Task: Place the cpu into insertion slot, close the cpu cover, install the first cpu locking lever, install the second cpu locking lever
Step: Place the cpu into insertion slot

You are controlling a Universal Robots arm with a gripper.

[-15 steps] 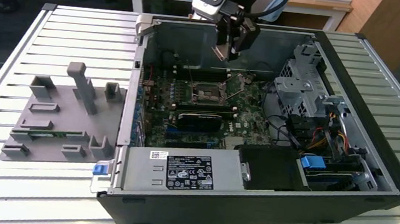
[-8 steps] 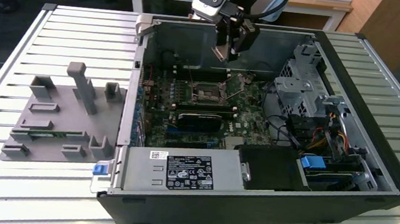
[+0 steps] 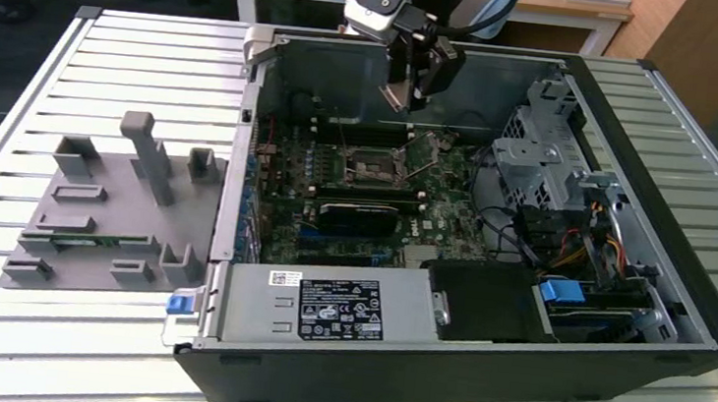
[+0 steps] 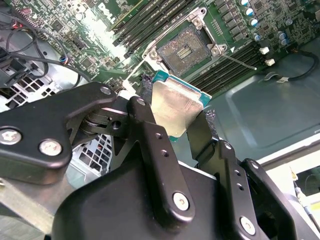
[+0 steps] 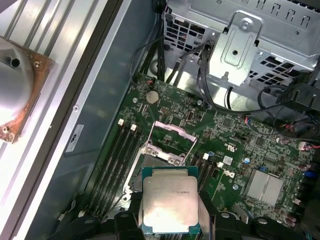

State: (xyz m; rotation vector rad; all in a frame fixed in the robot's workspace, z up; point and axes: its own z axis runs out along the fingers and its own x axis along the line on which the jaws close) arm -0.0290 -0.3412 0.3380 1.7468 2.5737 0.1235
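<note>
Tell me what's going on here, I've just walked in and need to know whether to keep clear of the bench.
The robot arm's claw is shut on the cpu, gripping it by its edges above the motherboard inside the open computer case. The insertion slot is empty, and the cpu cover is swung up off it. The cpu is not yet seated.
</note>
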